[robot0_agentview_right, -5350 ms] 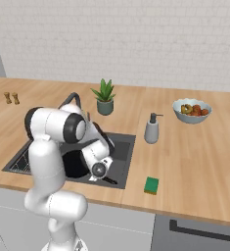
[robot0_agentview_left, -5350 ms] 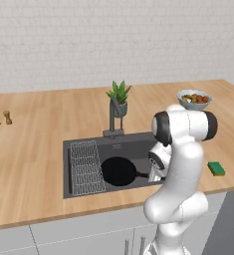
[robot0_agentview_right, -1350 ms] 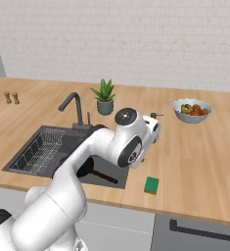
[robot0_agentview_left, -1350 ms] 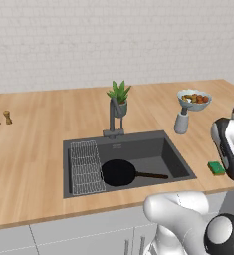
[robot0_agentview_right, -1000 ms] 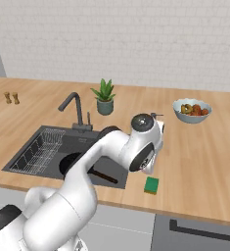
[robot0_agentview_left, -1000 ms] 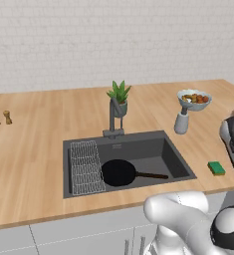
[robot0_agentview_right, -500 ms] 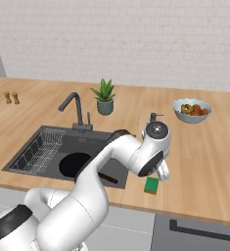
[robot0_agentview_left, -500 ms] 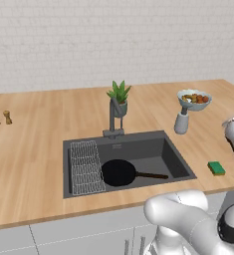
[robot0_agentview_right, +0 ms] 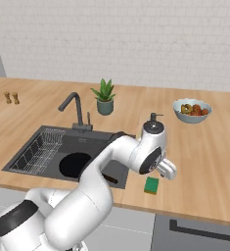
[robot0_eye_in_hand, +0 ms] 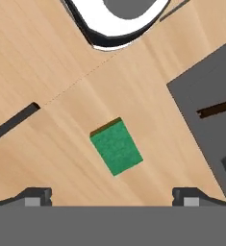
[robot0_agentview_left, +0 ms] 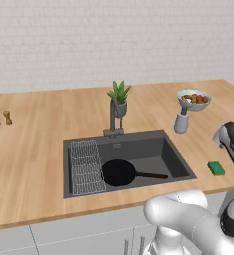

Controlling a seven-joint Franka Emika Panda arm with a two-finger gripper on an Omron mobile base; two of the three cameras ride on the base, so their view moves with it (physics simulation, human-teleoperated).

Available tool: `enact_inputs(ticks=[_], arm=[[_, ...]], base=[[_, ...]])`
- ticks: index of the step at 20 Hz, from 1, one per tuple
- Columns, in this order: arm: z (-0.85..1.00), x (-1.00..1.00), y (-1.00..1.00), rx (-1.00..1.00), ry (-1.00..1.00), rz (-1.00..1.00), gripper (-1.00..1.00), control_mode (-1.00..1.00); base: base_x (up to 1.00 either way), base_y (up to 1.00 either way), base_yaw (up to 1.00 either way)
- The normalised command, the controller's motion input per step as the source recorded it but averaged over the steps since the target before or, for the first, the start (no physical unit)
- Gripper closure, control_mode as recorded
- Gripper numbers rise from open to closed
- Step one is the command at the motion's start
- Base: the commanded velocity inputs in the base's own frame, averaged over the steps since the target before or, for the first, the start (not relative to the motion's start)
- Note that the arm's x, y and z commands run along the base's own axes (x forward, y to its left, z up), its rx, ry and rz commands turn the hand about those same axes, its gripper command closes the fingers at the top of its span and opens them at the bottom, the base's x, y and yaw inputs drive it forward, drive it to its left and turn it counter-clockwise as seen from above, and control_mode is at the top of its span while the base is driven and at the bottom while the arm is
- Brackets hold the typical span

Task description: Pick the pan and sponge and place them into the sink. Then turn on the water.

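The black pan [robot0_agentview_left: 118,173] lies flat in the dark grey sink [robot0_agentview_left: 175,160], its brown handle [robot0_agentview_left: 152,175] pointing right. The arm partly hides the pan [robot0_agentview_right: 74,164] in the right base view. The green sponge [robot0_agentview_left: 217,168] rests on the wooden counter right of the basin. My gripper [robot0_eye_in_hand: 112,196] hangs open well above the sponge [robot0_eye_in_hand: 117,146], with nothing between the fingertips. The hand [robot0_agentview_right: 166,169] hovers over the sponge [robot0_agentview_right: 151,185] at the counter's front edge. No water is in view at the faucet [robot0_agentview_left: 113,115].
A wire rack [robot0_agentview_left: 85,166] fills the sink's left side. Behind the sink stand a potted plant [robot0_agentview_left: 119,97], a soap dispenser [robot0_agentview_left: 181,122] and a fruit bowl [robot0_agentview_left: 193,99]. Two small shakers [robot0_agentview_left: 1,118] sit far left. The counter's front edge runs just beyond the sponge.
The arm has swung further right, away from the sink, bringing the hand over the sponge. The jaws stay open. The pan lies unmoved in the sink.
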Motion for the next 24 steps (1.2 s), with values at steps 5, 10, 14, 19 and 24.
enact_inputs(ticks=[5,10,14,19,24], arm=[[-0.42,0.00,0.05,-0.09,0.01,0.31,-1.00,-1.00],[-0.47,0.00,0.00,0.00,-0.05,0.23,-1.00,-1.00],[-0.33,0.00,0.00,0.00,0.01,0.16,-1.00,-1.00],[-0.28,0.12,0.07,-0.06,0.15,0.06,-1.00,-1.00],[-0.29,0.27,0.07,-0.06,0.14,0.04,-1.00,-1.00]], base=[[0.00,0.00,0.00],[0.00,0.00,0.00],[0.00,0.00,0.00],[0.00,0.00,0.00],[0.00,0.00,0.00]])
